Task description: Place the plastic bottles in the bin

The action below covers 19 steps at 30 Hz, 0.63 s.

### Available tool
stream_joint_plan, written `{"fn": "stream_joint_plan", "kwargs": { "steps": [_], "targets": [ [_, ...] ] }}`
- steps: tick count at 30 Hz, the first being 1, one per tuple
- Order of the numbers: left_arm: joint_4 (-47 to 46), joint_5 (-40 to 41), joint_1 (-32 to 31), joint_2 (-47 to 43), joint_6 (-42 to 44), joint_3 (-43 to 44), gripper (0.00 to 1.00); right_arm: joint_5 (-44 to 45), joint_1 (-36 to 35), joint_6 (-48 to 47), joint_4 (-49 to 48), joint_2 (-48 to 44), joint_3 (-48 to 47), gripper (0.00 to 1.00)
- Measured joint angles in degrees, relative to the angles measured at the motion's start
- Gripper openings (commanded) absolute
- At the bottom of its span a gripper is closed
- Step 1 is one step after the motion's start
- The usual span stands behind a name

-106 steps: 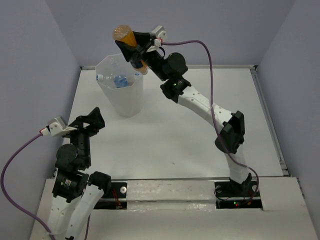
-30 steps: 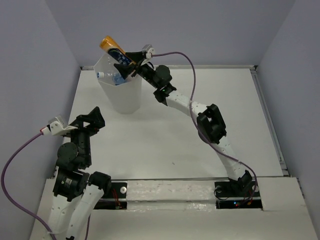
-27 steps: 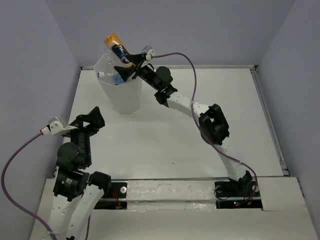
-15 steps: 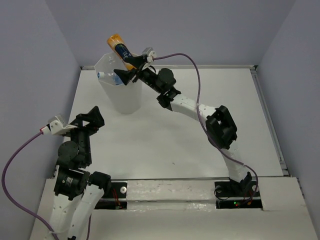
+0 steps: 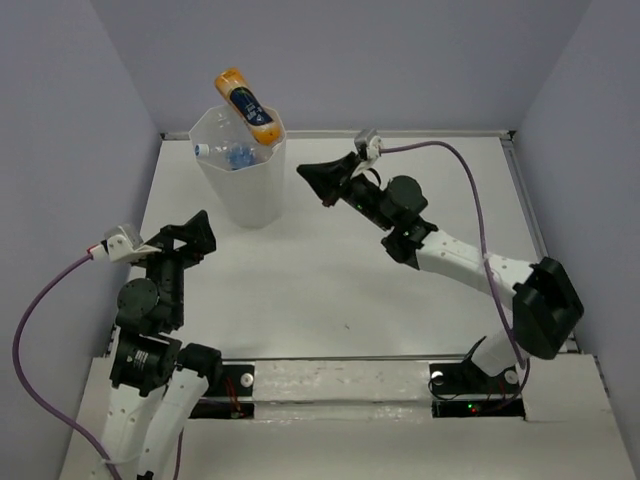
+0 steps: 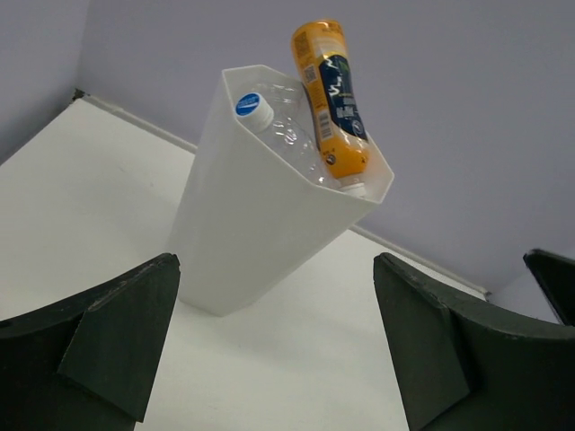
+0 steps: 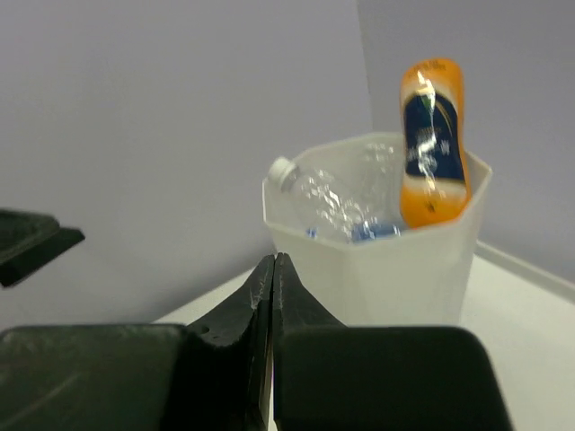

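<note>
You are watching the right claw [image 5: 304,173] backing off toward 3 o'clock, fingers pressed together on nothing. The released orange plastic bottle with dark label [image 5: 247,104] is leaning in the tall white faceted plastic bin [image 5: 240,200] at the bench's [image 5: 300,290] 11 o'clock, sticking above the rim. The left claw [image 5: 200,232] is idling agape. This deposit is looking done.

Looks like a robot lab test cell: plain white tabletop [image 5: 330,270] boxed in by blank lavender walls [image 5: 400,50] at 9, 12 and 3 o'clock, two cabled arms [image 5: 450,255] bolted down at 6.
</note>
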State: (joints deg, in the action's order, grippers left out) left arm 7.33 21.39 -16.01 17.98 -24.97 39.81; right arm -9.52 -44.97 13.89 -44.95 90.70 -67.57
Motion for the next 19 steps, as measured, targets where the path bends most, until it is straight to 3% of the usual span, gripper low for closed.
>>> {"fn": "stream_joint_plan", "kwargs": {
  "steps": [2,3,4,5,6,7,11,16,19],
  "targets": [
    [-0.9,-3.3,0.0,0.1,0.0,-0.1,0.99,1.4,-0.1,1.0,1.1,-6.6,8.0,0.04],
    [-1.3,-4.6,0.0,0.2,0.0,-0.2,0.99,2.3,-0.1,1.2,2.1,-9.9,11.7,0.13],
    [-1.8,-6.0,0.0,0.3,0.0,-0.2,0.99,3.1,-0.1,1.4,3.2,-12.9,14.8,0.28],
    [-2.1,-8.0,0.0,0.6,0.1,-0.3,0.99,4.0,-0.1,1.4,4.4,-15.3,17.0,0.69],
    [-2.3,-9.4,0.0,0.7,0.1,-0.4,0.99,5.5,-0.1,1.1,7.5,-19.3,20.9,0.91],
    [-2.4,-10.3,0.0,0.8,0.1,-0.4,0.99,6.2,-0.1,1.6,8.7,-21.1,22.4,0.99],
    [-2.5,-14.9,0.0,1.0,0.1,-0.4,0.99,12.6,-0.1,0.5,17.4,-38.8,33.8,1.00],
    [-2.8,-17.4,0.0,0.8,0.0,-0.9,0.99,20.6,-0.1,0.8,26.0,-61.9,41.5,1.00],
    [-3.4,-18.6,0.0,0.8,-0.4,-1.5,0.99,24.3,-0.1,1.7,28.8,-70.9,44.8,1.00]
  ]
}}
